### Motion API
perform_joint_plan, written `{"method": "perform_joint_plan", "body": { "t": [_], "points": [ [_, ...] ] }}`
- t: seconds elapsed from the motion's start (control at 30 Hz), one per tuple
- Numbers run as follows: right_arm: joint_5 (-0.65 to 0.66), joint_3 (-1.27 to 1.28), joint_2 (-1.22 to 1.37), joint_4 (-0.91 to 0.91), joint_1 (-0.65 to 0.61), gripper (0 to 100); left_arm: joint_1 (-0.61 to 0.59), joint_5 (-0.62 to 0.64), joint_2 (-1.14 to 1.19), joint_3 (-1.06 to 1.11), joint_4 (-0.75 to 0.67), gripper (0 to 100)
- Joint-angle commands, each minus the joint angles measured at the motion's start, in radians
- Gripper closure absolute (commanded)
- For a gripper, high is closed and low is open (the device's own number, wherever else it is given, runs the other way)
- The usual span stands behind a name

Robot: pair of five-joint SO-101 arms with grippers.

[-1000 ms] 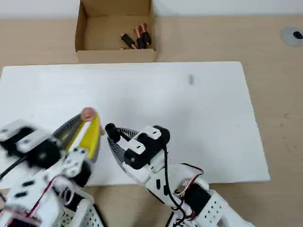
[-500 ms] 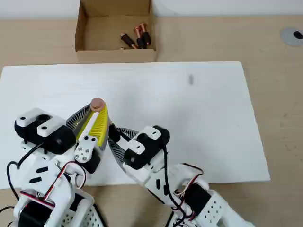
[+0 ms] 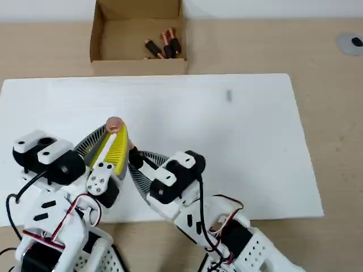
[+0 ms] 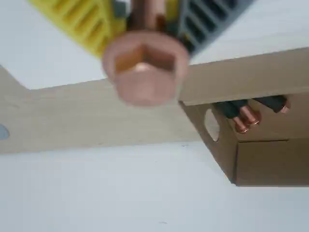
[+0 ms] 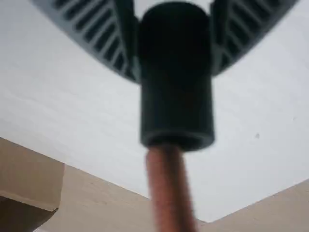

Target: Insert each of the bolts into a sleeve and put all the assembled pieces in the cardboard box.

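So far several finished pieces (image 3: 163,45) lie in the box (image 3: 113,39), and my left fingers (image 3: 113,148) pinch a bolt (image 3: 115,123) poked into the sleeve (image 5: 176,72) my right fingers (image 3: 146,170) pinch, not yet boxed.

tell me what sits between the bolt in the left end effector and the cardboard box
Only bare white sheet lies between the bolt and the cardboard box, as the high view shows.

Bolt (image 4: 145,67) copper, sleeve (image 5: 176,77) blk; left gripper (image 3: 114,129) yellow/grey, ribbed; cardboard box (image 3: 139,67) brown; mat (image 3: 238,153) white.
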Motion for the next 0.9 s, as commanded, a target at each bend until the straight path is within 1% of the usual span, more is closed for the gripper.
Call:
{"method": "perform_joint_plan", "body": {
  "t": [0.0, 0.3, 0.43, 0.53, 0.77, 0.87],
  "points": [
    [0.006, -0.007, -0.051, -0.043, -0.008, 98.8, -0.002, 0.012, -0.010, -0.021, 0.009, 99],
    [0.008, -0.007, -0.051, -0.080, -0.008, 98.8, 0.006, 0.046, -0.005, -0.098, 0.092, 99],
    [0.009, -0.007, -0.050, -0.075, -0.008, 98.8, 0.069, 0.046, -0.004, -0.103, 0.135, 99],
    [0.009, -0.007, -0.050, -0.075, -0.008, 98.8, 0.092, 0.046, -0.004, -0.101, 0.137, 99],
    [0.011, -0.007, -0.050, -0.077, 0.013, 98.8, 0.092, 0.043, -0.002, -0.074, 0.138, 99],
    [0.012, -0.007, -0.050, -0.077, 0.013, 98.8, 0.091, 0.046, -0.002, -0.014, 0.135, 96]
  ]
}}
